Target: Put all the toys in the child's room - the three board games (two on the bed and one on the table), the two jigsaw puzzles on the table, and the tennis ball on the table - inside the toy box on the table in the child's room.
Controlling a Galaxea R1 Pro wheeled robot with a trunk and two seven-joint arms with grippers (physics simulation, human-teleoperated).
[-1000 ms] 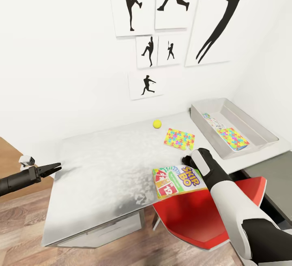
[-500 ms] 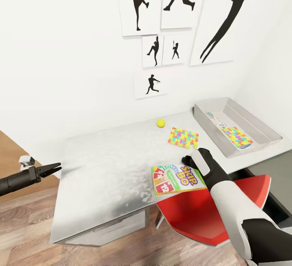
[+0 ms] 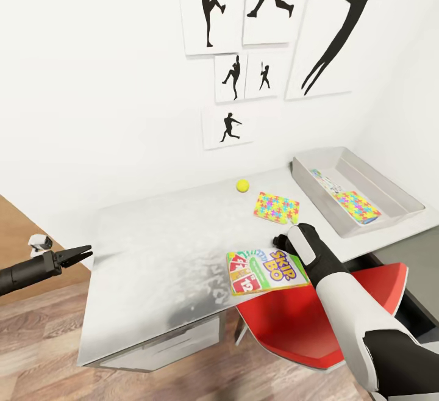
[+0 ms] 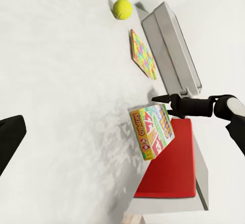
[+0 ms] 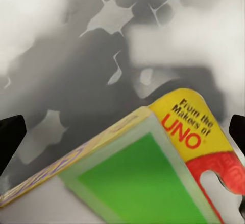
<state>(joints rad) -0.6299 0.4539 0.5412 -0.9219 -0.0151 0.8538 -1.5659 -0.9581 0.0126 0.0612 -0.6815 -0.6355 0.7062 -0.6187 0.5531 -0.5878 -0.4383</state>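
Observation:
The multicoloured Skip-Bo board game [image 3: 265,271] lies at the white table's [image 3: 158,248] near edge. My right gripper [image 3: 280,242] is open at the box's far corner, and that corner [image 5: 168,147] sits between its fingers. The left wrist view shows the same gripper [image 4: 159,100] against the box [image 4: 152,131]. A jigsaw puzzle [image 3: 276,206] and the tennis ball [image 3: 242,185] rest further back on the table. At the table's right end, the grey toy box [image 3: 390,190] holds another puzzle [image 3: 356,205]. My left gripper [image 3: 82,252] hovers open off the table's left end.
A red chair [image 3: 305,328] is tucked under the table below the Skip-Bo box. A dark-topped cabinet [image 3: 421,260] stands at the right. Black silhouette pictures [image 3: 268,4] hang on the white wall behind. Wood floor [image 3: 36,340] lies to the left.
The camera swung so the table sits further right in view. The Skip-Bo box has turned slightly under the right gripper. The left arm is unchanged.

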